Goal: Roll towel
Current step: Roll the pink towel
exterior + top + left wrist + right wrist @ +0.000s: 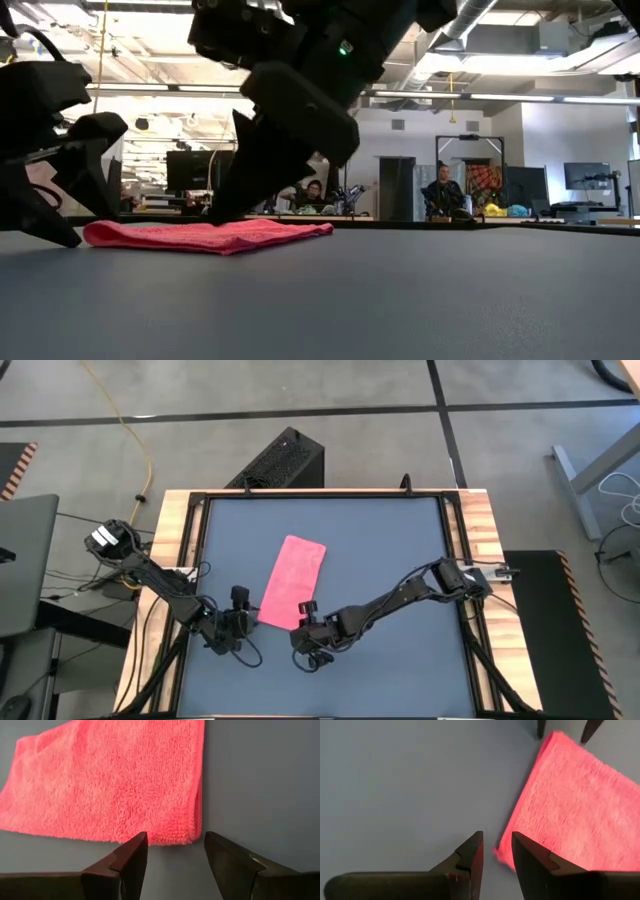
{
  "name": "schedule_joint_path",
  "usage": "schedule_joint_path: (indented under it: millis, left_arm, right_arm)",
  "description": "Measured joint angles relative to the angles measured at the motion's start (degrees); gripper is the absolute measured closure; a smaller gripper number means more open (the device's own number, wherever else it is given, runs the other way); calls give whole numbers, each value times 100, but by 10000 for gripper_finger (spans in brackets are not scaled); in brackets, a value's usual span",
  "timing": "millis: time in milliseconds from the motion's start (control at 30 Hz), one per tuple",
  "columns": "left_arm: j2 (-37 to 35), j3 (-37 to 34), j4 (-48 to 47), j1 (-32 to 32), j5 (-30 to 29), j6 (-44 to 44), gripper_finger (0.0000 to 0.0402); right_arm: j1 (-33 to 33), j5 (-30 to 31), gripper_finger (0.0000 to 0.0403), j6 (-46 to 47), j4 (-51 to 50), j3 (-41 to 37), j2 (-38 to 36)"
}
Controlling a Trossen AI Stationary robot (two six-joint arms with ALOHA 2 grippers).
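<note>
Right now the towel (292,582) lies flat on the dark table (400,550), a long pink strip folded over, running at a slant near the table's middle. Both arms are down at its near end. The left gripper (175,845) sits just short of one corner, fingers spread and holding nothing. The right gripper (496,845) sits at the other corner, its fingers partly apart with the towel's edge between them.
</note>
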Motion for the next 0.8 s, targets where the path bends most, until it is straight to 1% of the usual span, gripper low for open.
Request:
schedule_joint_path:
  millis: [100,167,233,300,433,600,700,800]
  left_arm:
    - [-4,-76,229,51,130,295,209]
    - [-2,-82,317,61,134,554,209]
    - [1,-85,408,88,155,808,209]
    - [19,-85,441,163,243,875,209]
    - [15,-82,386,336,417,823,209]
    - [17,-82,365,582,752,880,212]
    - [18,-82,292,739,989,816,229]
    - [20,-82,265,867,1141,614,259]
  right_arm:
    - [-4,-22,276,-482,-24,-7,174]
    - [-1,8,276,-701,164,2,289]
    - [14,239,276,-738,291,10,376]
    - [22,397,276,-729,381,10,429]
    - [11,409,276,-698,373,9,412]
    - [66,407,276,-698,174,-19,205]
    - [89,520,276,-696,242,-11,92]
    - [30,532,273,-677,236,-10,99]
